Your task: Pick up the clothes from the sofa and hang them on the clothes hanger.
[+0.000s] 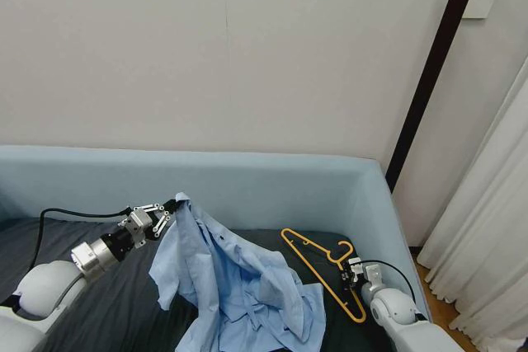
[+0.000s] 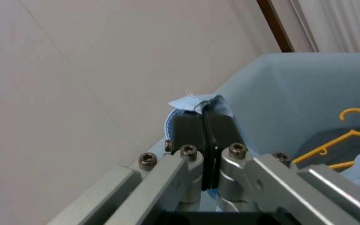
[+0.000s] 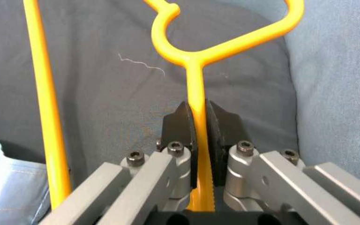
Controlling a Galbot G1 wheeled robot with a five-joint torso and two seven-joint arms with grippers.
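**A:** The shirt [image 1: 239,286] hangs below the left gripper [image 1: 171,207], one edge pinched in its grip, the rest spilling onto the sofa [image 1: 272,187] seat.

**B:** And the hanger [image 1: 318,263] stretches ahead of the right gripper [image 1: 350,269], one shoulder between its jaws, with the shirt perhaps touching its near end.

The head camera looks forward and down from well behind both arms, taking in the sofa [image 1: 272,179], the left end effector [image 1: 167,210] and the right end effector [image 1: 350,267]. Each wrist camera sits just behind its own end effector and sights along it at very close range. The left faces the wall beyond its tips, the right the seat beneath. All three views share the hanger [image 3: 196,84]. The head and left wrist views share the shirt [image 1: 239,278] at the left tips.
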